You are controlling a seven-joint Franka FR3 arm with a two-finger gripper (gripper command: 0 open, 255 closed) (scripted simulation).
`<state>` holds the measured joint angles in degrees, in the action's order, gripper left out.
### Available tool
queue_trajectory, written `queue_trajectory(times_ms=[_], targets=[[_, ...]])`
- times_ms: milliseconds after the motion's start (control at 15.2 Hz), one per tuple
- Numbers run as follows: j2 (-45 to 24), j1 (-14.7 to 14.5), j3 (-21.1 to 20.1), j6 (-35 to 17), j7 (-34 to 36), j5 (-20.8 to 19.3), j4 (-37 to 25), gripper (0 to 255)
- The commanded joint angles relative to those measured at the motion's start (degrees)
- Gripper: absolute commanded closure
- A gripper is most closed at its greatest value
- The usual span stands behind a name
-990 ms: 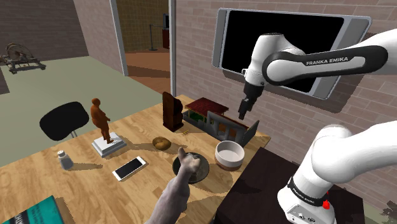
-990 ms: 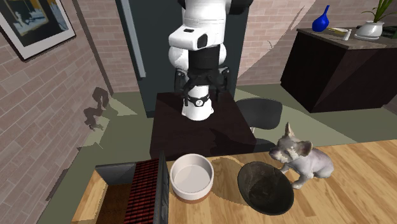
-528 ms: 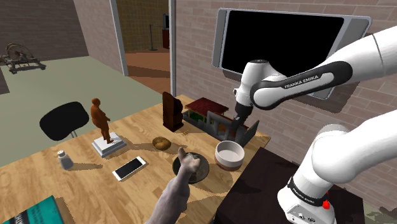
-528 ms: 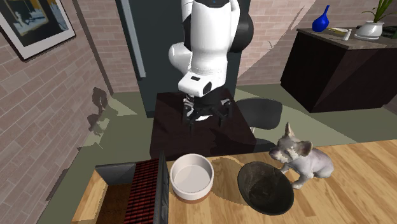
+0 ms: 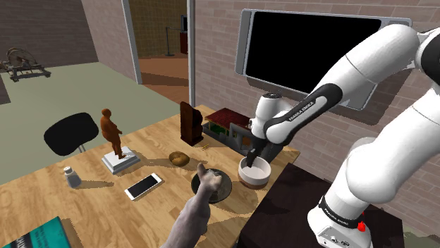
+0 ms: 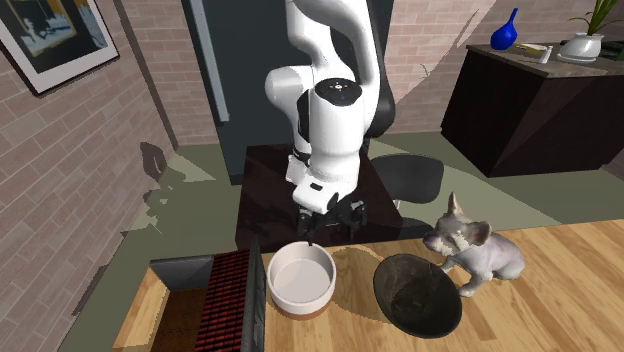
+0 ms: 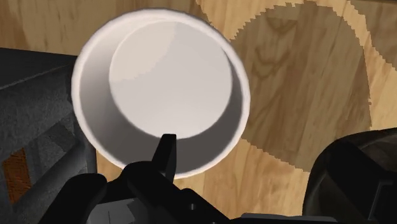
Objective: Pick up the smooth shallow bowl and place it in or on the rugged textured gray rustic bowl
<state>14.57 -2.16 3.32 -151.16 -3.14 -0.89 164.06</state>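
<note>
Reaching out from its dark stand (image 5: 282, 211), the white arm (image 5: 367, 63) stands up tall, bends at the top and slopes down in a long line toward the white bowl (image 5: 254, 173). The end of the arm tips down, so the black gripper (image 5: 252, 151) points into the white bowl. It hangs just above the rim, on the side away from the stand. I cannot tell if the gripper is open or closed.

The white bowl is smooth and round, with a brown band at the bottom. It sits flat on the wooden tabletop (image 5: 92, 204), close to the edge by the stand. In the wrist view the white bowl lies right under the gripper with its open side up.

The dark grey bowl (image 5: 220, 189) looks rough. It sits just beside the white bowl, on the shoulder view's left of it. The two bowls do not touch, and a bit of wood shows between them.

A grey animal (image 6: 475, 250) stands at the dark grey bowl's far side, away from the white bowl. A little house (image 5: 227, 118) with a dark red roof stands just beside the white bowl, on the brick wall's side. A phone (image 5: 143, 186), a brown statue (image 5: 111, 134) and a small shaker (image 5: 70, 175) are well apart from the white bowl, farther to the shoulder view's left.
</note>
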Motion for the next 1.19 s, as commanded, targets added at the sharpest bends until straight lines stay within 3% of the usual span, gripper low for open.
queue_trajectory(times_ms=[0, 264, 792, 1122], targets=[[-4.8, -0.5, 0.3, -5.3, -0.6, 0.8, 0.5, 0], [-17.1, -2.2, 0.0, -15.4, -3.4, 5.7, -1.2, 0], [-26.6, -0.4, -3.1, -23.1, -7.2, 10.9, -3.0, 0], [-26.6, -0.3, -3.2, -23.1, -7.1, 10.7, -3.0, 0]])
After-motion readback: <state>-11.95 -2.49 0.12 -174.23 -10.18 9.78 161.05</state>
